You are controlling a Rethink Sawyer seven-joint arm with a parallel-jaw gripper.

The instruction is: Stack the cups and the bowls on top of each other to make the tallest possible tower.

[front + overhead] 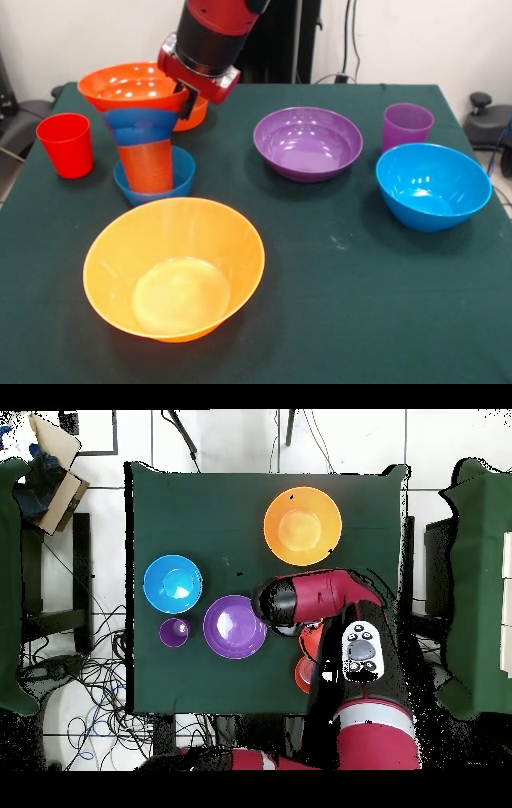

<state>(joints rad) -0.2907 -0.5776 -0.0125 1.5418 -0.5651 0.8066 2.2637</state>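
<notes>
A tower stands at the left in the front view: a small light blue bowl point(181, 172) at the bottom, an orange-red cup point(148, 166) standing in it, a dark blue bowl point(138, 125) on the cup, and the red-orange bowl point(126, 86) on top. My gripper point(186, 102) is at the right rim of the red-orange bowl and looks shut on it. The big yellow-orange bowl point(174, 268) point(302, 525) sits empty at the front. The red cup point(66, 144) stands left of the tower. In the overhead view the arm point(320, 599) hides the tower.
A purple bowl point(308, 144) point(235, 626), a purple cup point(408, 126) point(174, 631) and a large light blue bowl point(433, 186) point(172, 583) stand apart on the green table point(336, 304). A small orange bowl point(194, 117) sits behind the tower, under the gripper.
</notes>
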